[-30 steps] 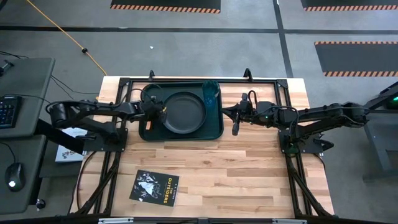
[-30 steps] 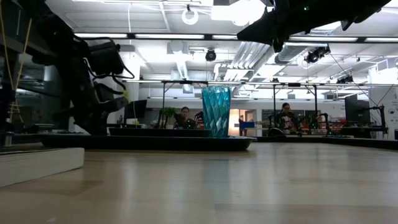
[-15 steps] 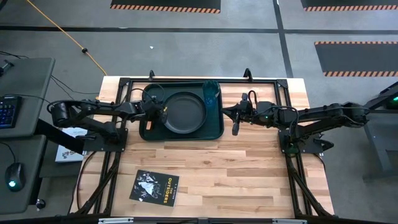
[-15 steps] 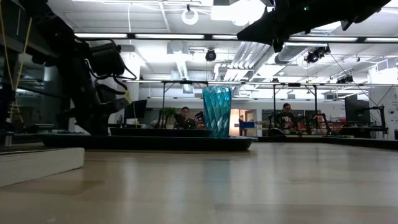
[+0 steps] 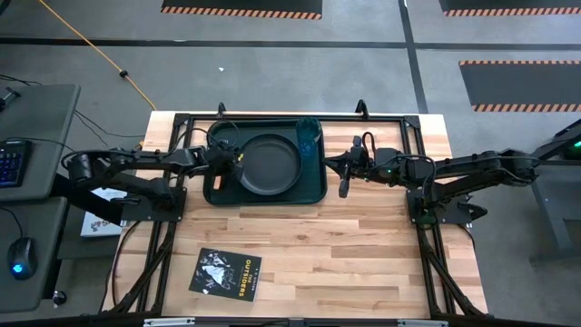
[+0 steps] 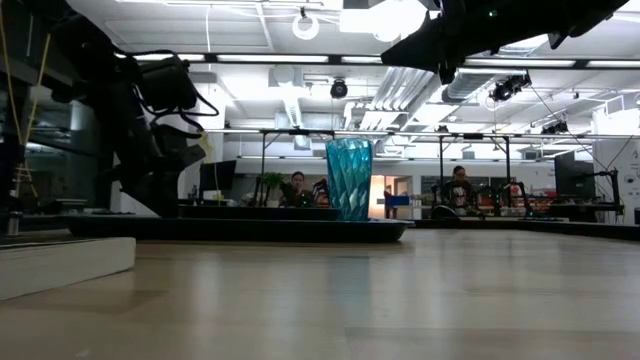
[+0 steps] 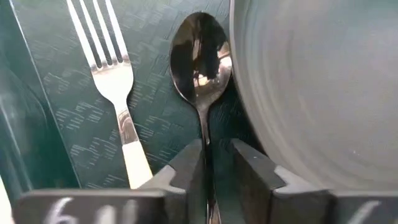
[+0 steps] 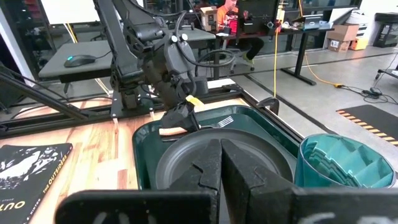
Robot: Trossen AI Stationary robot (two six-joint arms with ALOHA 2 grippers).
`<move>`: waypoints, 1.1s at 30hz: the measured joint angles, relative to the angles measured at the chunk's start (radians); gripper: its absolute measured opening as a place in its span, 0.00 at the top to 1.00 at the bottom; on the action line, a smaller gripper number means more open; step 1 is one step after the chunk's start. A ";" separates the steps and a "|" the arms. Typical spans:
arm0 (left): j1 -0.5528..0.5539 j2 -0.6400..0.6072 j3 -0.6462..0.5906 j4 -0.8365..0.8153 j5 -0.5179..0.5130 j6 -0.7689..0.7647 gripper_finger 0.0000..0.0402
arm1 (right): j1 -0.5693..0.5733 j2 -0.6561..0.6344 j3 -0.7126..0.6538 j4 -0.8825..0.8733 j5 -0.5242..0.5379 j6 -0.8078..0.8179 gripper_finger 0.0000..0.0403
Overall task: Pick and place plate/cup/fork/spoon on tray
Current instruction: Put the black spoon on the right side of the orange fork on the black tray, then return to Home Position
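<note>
The dark green tray (image 5: 218, 193) lies at the table's far middle. On it are the black plate (image 5: 268, 163), the teal cup (image 5: 307, 136) upright at its far right corner, and, left of the plate, the fork (image 7: 115, 74) and the spoon (image 7: 200, 56) lying flat side by side. My left gripper (image 7: 217, 168) is low over the tray's left part, open by a narrow gap, with one finger on each side of the spoon's thin handle (image 7: 206, 140). My right gripper (image 5: 343, 186) is shut and empty above the table, just right of the tray. My left gripper has its fingers on either side of the spoon's handle, along its length. The gap is wider than the handle, and I cannot tell whether a finger touches it. The spoon lies on the tray, its bowl beside the plate's rim.
A black booklet with white print (image 5: 227, 272) lies near the table's front left. A black metal frame (image 5: 390, 116) runs around the table's far part. Bare wood lies between the tray and the near edge. People sit in the room beyond the table.
My left arm's wrist has gone up a little over the tray's left part. The spoon, fork, plate and cup have stayed where they were.
</note>
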 joint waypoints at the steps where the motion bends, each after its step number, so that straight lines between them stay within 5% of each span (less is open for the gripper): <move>1: 0.000 -0.006 0.000 -0.001 0.000 0.003 0.80 | 0.000 0.000 0.000 0.000 0.000 0.000 1.00; 9: 0.019 -0.089 0.000 -0.025 -0.042 0.069 0.65 | 0.000 0.000 0.000 0.000 0.000 0.002 1.00; 16: 0.113 -0.240 0.000 -0.069 -0.080 0.081 0.64 | 0.000 0.000 0.000 0.000 0.000 0.002 1.00; 22: 0.128 -0.364 0.007 0.031 0.040 0.150 0.65 | 0.000 0.000 0.000 0.000 0.000 0.001 1.00; 26: 0.041 -0.410 0.009 0.212 0.116 0.191 0.70 | 0.000 0.000 0.000 0.000 0.000 0.000 1.00; 33: -0.278 -0.363 0.008 0.403 -0.103 0.263 0.94 | 0.000 0.000 0.000 0.000 0.002 -0.001 1.00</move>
